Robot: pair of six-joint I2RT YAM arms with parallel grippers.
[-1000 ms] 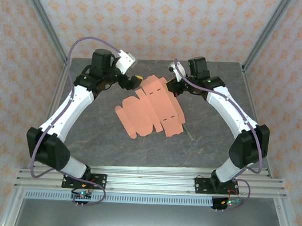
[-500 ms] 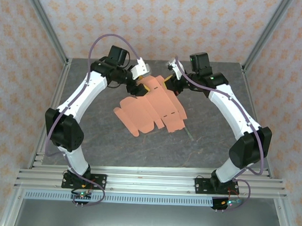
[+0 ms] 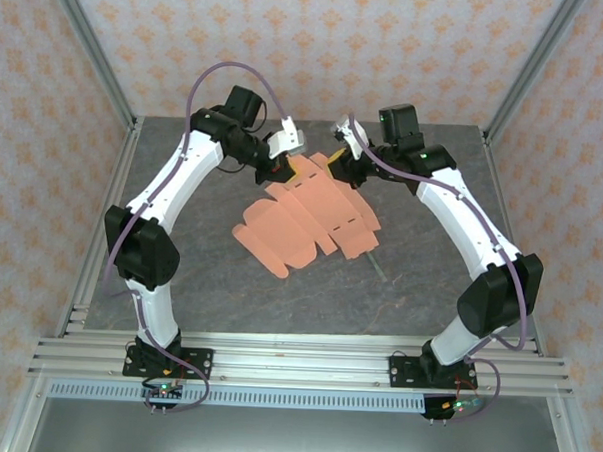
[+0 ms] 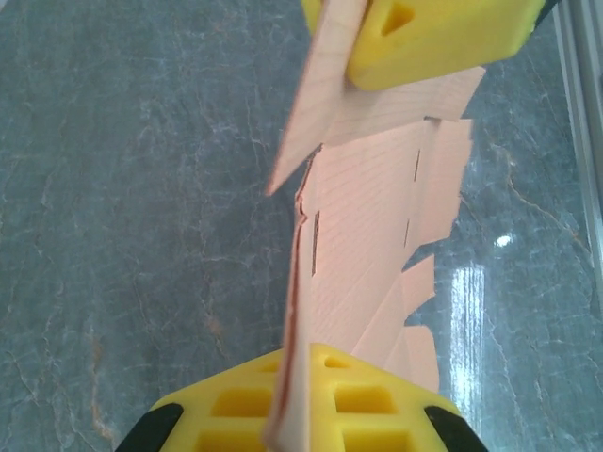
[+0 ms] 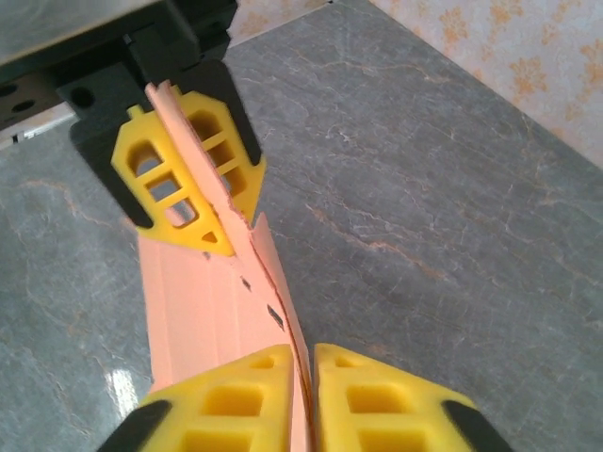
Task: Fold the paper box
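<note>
While the left gripper point(image 5: 226, 231) clamps the paper box point(image 3: 307, 221), the right gripper's point(image 5: 306, 377) hold unclear, I keep the span between them taut.

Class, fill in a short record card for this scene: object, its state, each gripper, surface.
object: the paper box, salmon-orange card
state: die-cut sheet with tabs, not yet a box
left gripper: fingers shut on the sheet's far edge
right gripper: fingers shut on the same edge, facing the left gripper
surface: grey marbled table
</note>
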